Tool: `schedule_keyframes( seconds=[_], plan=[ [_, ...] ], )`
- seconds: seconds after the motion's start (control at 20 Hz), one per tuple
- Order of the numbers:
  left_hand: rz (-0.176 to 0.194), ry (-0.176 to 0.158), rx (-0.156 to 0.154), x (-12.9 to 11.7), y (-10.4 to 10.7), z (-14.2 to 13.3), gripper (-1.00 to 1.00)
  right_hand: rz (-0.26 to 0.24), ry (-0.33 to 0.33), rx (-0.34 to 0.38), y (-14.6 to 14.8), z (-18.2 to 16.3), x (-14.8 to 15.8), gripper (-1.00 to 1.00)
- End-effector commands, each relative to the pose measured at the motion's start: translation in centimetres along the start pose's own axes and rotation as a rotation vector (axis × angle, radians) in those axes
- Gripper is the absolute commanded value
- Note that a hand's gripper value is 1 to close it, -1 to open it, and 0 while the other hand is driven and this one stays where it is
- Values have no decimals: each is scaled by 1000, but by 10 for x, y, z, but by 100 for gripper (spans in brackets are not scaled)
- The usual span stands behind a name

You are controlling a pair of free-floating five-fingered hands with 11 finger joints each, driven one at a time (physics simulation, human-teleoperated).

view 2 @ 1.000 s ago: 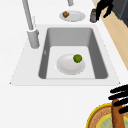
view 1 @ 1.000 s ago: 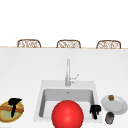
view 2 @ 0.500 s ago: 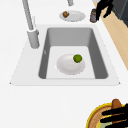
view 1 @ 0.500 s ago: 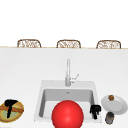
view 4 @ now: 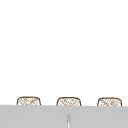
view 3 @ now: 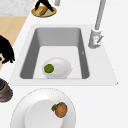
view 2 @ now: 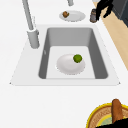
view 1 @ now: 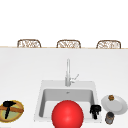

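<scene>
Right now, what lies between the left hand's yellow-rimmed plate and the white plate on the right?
Front view: between the yellow-rimmed plate and the white plate lie the sink, a red ball and the right hand.

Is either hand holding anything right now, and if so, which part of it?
The left hand is over the brown stick on the yellow plate; whether it grips cannot be told. The right hand holds nothing.

Plate (view 2: 70, 65) in sink (view 2: 65, 27), faucet (view 2: 30, 22) behind.
</scene>
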Motion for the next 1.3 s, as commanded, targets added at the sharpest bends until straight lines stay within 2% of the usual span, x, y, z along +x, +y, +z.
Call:
schedule_keyframes(
  seconds=[0.0,0.1,0.2,0.3,0.4,0.45,0.5,0.6,0.75,0.8,0.9,1.05,1.15,1.25],
  plan=[
    [9,20,16,-12,-16,10,-100,0,0,0,0,0,0,0],
    [-1,4,22,-24,-23,13,-100,0,0,0,0,0,0,0],
    [-4,-18,34,-28,-18,14,-100,0,0,0,0,0,0,0],
    [19,-23,36,-25,-10,13,-100,0,0,0,0,0,0,0],
    [19,-23,41,-13,-7,12,-100,0,0,0,0,0,0,0],
    [12,-24,41,-6,-9,14,100,0,0,0,0,0,0,0],
    [-20,-41,25,0,-9,12,100,0,0,0,0,0,0,0],
    [-71,-47,25,3,-4,10,100,0,0,0,0,0,0,0],
    [-105,-67,37,0,-3,13,100,0,0,0,0,0,0,0],
    [-111,-75,16,1,-1,12,100,0,0,0,0,0,0,0],
    [-113,-93,4,-2,3,16,100,0,0,0,0,0,0,0],
    [-132,-82,11,4,21,4,100,0,0,0,0,0,0,0],
    [-126,-81,7,9,36,-2,100,0,0,0,0,0,0,0],
    [-126,-97,3,12,51,-10,100,0,0,0,0,0,0,0]
  ],
)
